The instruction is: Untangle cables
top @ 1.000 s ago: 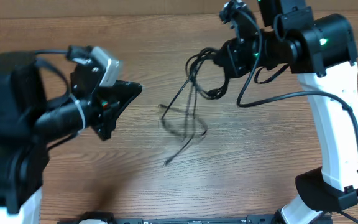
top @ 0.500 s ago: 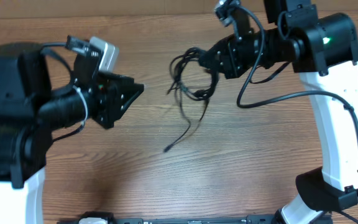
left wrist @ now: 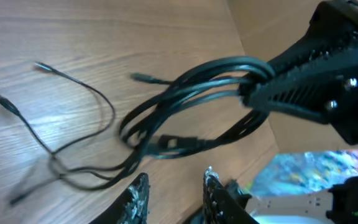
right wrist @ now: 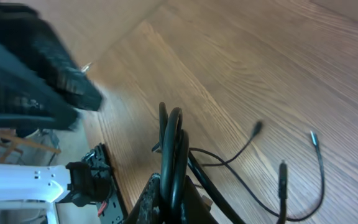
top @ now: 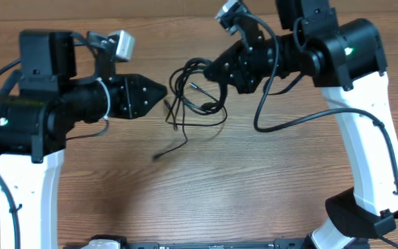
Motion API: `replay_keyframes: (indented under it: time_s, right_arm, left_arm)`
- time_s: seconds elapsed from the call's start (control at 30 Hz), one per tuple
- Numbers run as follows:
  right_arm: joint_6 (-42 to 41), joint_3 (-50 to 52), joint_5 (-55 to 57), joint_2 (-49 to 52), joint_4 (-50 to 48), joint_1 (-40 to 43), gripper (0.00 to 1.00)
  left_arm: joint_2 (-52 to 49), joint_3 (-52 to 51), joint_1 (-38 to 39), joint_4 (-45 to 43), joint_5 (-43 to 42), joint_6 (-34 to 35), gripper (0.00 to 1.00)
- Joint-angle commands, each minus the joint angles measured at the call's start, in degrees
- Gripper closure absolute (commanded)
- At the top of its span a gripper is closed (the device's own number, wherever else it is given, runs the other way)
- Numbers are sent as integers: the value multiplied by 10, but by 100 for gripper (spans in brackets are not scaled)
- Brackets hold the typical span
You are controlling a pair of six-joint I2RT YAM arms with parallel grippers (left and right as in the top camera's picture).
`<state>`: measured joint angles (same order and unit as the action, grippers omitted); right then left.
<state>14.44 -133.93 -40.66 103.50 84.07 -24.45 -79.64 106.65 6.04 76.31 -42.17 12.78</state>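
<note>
The cables (top: 193,93) are a looped bundle of thin black wires hanging over the wooden table, with loose plug ends trailing down to the left (top: 159,155). My right gripper (top: 211,69) is shut on the top loops of the bundle, which pass between its jaws (right wrist: 176,186) in the right wrist view. My left gripper (top: 163,90) points right, just left of the bundle and apart from it. Its jaws stand a little open with nothing between them (left wrist: 174,186). In the left wrist view the cables (left wrist: 185,93) hang ahead of its fingertips (left wrist: 139,190).
The wooden table (top: 254,180) runs under both arms. The right arm's own thick black cable (top: 289,117) loops below its wrist. A cardboard wall (top: 164,8) lines the table's far edge.
My right gripper has carried the cable bundle to the left, the trailing ends swinging above the table. The left gripper has moved right toward the bundle and its jaws have parted.
</note>
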Motion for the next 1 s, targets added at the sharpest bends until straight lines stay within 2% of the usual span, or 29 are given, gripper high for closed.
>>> replay_keyframes:
  time_s: [0.0, 0.23, 0.47, 0.8, 0.97]
  right_arm:
    - [7, -10, -14, -5, -11, -16, 96]
    - [2, -10, -28, -5, -4, -51, 96]
    - [2, -10, -58, -5, 2, -62, 96]
    - [-11, -10, -76, -5, 6, -58, 96]
    - [-10, -10, -74, -5, 22, -51, 96]
  left_arm:
    - [-9, 6, 33, -11, 5, 23, 71]
    - [-22, 5, 83, -24, 91, 20, 69]
    - [-26, 4, 84, -24, 96, 3, 67]
    - [-26, 5, 84, -16, 99, -72, 62]
    - [-26, 5, 78, -4, 161, -100, 62]
